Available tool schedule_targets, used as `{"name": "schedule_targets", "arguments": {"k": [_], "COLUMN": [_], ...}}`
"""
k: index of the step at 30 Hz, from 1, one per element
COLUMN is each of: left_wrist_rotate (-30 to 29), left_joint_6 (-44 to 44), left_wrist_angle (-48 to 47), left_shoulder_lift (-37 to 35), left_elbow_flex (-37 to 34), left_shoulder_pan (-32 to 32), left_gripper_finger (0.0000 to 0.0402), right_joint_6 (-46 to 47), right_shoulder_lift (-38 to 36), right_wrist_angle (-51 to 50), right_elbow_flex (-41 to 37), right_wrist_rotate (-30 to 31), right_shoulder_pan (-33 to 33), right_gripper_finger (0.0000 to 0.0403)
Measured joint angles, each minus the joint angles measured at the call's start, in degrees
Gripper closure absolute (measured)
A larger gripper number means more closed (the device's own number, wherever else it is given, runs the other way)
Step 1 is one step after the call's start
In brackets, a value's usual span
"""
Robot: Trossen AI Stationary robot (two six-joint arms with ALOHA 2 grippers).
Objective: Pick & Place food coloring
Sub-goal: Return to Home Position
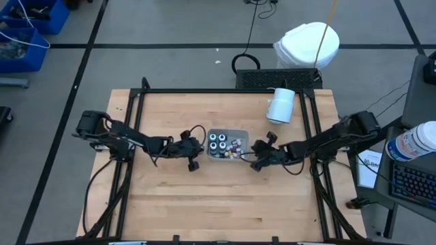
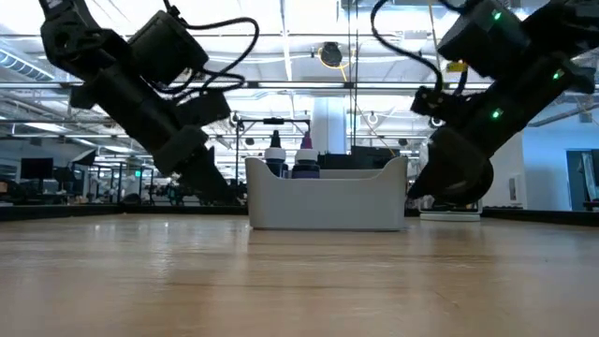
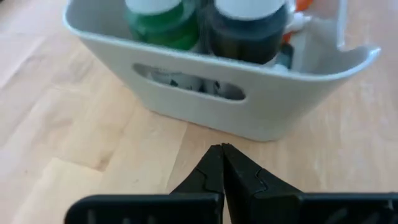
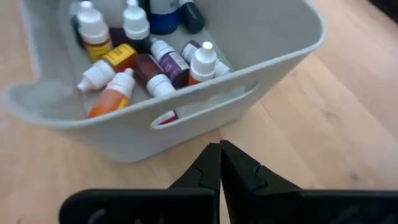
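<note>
The food coloring sits inside a grey rectangular tray at mid-table. Larger dark bottles stand upright at the tray's left end; in the left wrist view a green one and a dark one show. Several small white-capped dropper bottles lie jumbled at the tray's right end. My left gripper is shut, just off the tray's left wall. My right gripper is shut, just off the tray's right wall. Neither touches anything.
A large white cylinder lies near the table's far right edge. A white bin stands on the floor beyond the table. Bare wooden table stretches toward the near edge. Black frame rails run along both sides.
</note>
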Motion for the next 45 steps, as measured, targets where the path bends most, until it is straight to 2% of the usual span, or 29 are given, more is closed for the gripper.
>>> {"name": "schedule_targets", "arguments": {"k": [5,9,13,19,23,27,30,33,37,40,45], "left_wrist_rotate": [-0.2,0.3,3.1,8.1,13.3,21.3,21.2,21.8,25.4,26.0,26.9], "left_joint_6": [2.4,12.2,23.3,30.1,30.7,31.4,31.4,30.4,28.8,27.2,27.0], "left_wrist_angle": [-5.9,-8.8,-15.3,-24.8,-27.5,-24.7,-20.9,-19.8,-20.0,-19.5,-18.5], "left_shoulder_lift": [-5.1,-11.2,-20.9,-37.5,-48.4,-58.8,-66.1,-71.7,-77.8,-81.5,-84.2], "left_elbow_flex": [0.0,0.0,0.0,0.0,-1.0,-6.6,-12.1,-14.8,-16.3,-16.5,-19.9], "left_shoulder_pan": [-1.8,-3.7,-5.0,-4.0,-2.6,-1.3,0.7,3.3,5.7,6.5,6.6], "left_gripper_finger": [0.0397,0.0396,0.0399,0.0396,0.0397,0.0399,0.0398,0.0399,0.0399,0.0399,0.0400], "right_joint_6": [-5.2,-13.6,-22.9,-30.3,-31.3,-32.2,-32.1,-30.9,-29.9,-29.4,-29.2], "right_shoulder_lift": [-6.9,-14.2,-22.3,-33.0,-39.5,-46.0,-51.1,-57.0,-65.2,-70.4,-75.1], "right_wrist_angle": [-4.7,-6.1,-6.6,-8.0,-6.2,2.4,7.5,8.0,6.5,4.0,3.7], "right_elbow_flex": [0.0,0.0,0.0,0.0,-1.9,-9.3,-15.2,-18.5,-20.7,-21.4,-23.6], "right_wrist_rotate": [-0.1,-3.1,-8.4,-17.2,-19.7,-22.9,-23.4,-22.5,-25.6,-26.1,-27.1], "right_shoulder_pan": [1.9,3.6,4.2,3.5,3.0,2.8,1.0,-2.1,-5.5,-6.6,-7.1], "right_gripper_finger": [0.0403,0.0403,0.0403,0.0403,0.0403,0.0403,0.0403,0.0403,0.0403,0.0403,0.0403]}}
